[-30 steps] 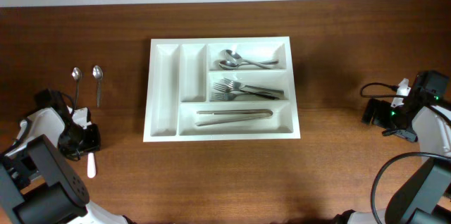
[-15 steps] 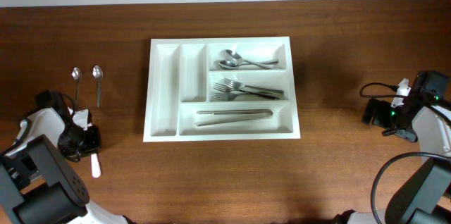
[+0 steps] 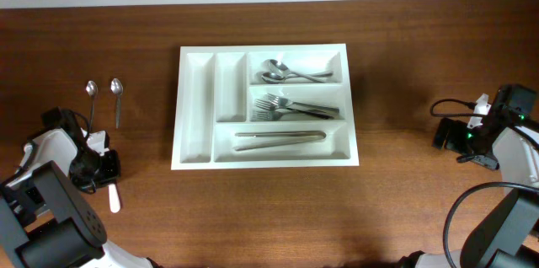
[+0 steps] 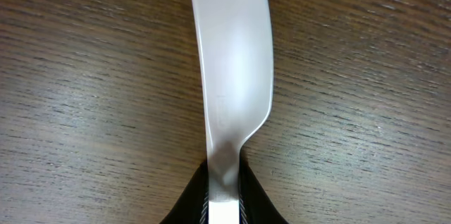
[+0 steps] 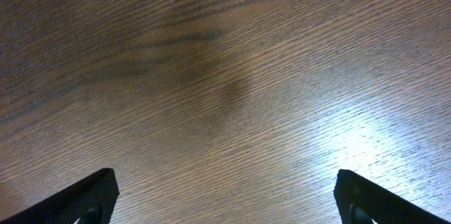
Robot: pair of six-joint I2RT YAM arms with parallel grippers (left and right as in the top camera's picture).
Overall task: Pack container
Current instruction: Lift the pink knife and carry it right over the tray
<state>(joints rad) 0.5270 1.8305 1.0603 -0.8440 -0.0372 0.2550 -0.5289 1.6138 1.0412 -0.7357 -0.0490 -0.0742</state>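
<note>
Container: white tray [image 3: 194, 108] sits mid-table, its edges square to the table [image 3: 404, 209], with wood showing on all four sides.
Inside: spoons [image 3: 290, 72], forks [image 3: 296, 109] and long steel pieces [image 3: 280, 136] lie in the three horizontal compartments.
Table, left: loose spoons [image 3: 116, 99] lie well apart from the tray.
Left gripper [image 4: 224, 199]: pinching a knife [image 4: 234, 69], its blade low over the wood.
Right gripper [image 5: 225, 203]: fingers spread wide over bare wood, near the right edge.
</note>
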